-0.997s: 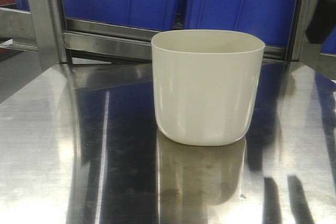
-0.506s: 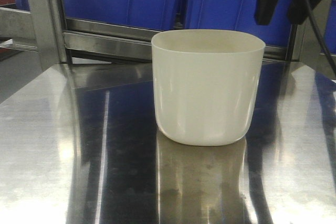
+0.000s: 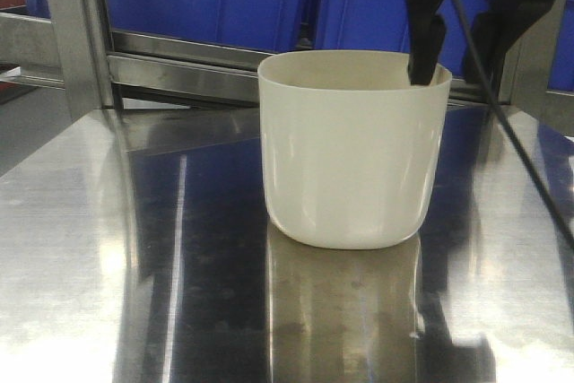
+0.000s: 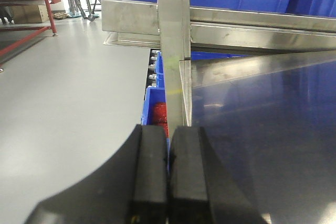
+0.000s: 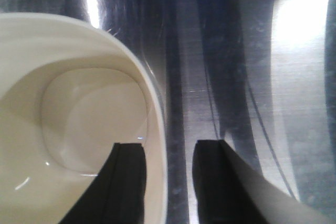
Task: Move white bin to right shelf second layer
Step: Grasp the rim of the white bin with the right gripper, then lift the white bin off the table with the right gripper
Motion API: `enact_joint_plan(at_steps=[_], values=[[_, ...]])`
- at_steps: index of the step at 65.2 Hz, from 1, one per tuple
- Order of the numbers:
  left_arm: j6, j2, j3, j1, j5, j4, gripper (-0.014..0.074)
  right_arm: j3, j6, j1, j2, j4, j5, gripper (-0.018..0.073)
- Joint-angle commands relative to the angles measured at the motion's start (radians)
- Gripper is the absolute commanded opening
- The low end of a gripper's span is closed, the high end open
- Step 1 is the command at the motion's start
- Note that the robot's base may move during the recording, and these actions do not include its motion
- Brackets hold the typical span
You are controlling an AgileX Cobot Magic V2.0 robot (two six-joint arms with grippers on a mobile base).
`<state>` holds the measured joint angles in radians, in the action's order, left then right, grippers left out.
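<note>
1 finger of the right gripper hangs inside the white bin, the other outside, spread astride its wall. The bin stands upright on the steel deck. Grasping step, I'd say: next, pinch that wall. The left gripper is pressed together, empty.
</note>
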<state>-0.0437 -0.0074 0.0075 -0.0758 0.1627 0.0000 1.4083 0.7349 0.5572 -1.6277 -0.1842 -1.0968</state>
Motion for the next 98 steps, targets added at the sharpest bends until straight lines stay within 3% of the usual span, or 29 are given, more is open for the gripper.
enact_joint_plan(at_steps=[1,26,44,58,69,83,98], values=[[0.005,-0.016,0.037,-0.006,-0.085,0.0,0.0085,0.037,0.005,-0.001,0.022,-0.017,0.028,0.034],[0.005,-0.016,0.037,-0.006,-0.085,0.0,0.0085,0.014,0.004,-0.003,-0.006,-0.026,0.057,0.0333],[0.005,-0.016,0.037,-0.006,-0.085,0.0,0.0085,0.014,0.002,-0.025,-0.006,-0.025,0.057,0.0074],[0.005,-0.016,0.037,-0.006,-0.085,0.0,0.0085,0.014,-0.022,-0.031,0.02,-0.024,0.058,0.0047],[0.005,-0.016,0.037,-0.006,-0.085,0.0,0.0085,0.004,-0.225,-0.066,0.07,0.007,0.074,0.0047],[0.005,-0.016,0.037,-0.006,-0.085,0.0,0.0085,-0.114,-0.501,-0.2,0.182,0.143,0.228,0.0047],[0.005,-0.016,0.037,-0.006,-0.085,0.0,0.0085,-0.291,-0.611,-0.365,0.352,0.208,0.365,0.0047]])
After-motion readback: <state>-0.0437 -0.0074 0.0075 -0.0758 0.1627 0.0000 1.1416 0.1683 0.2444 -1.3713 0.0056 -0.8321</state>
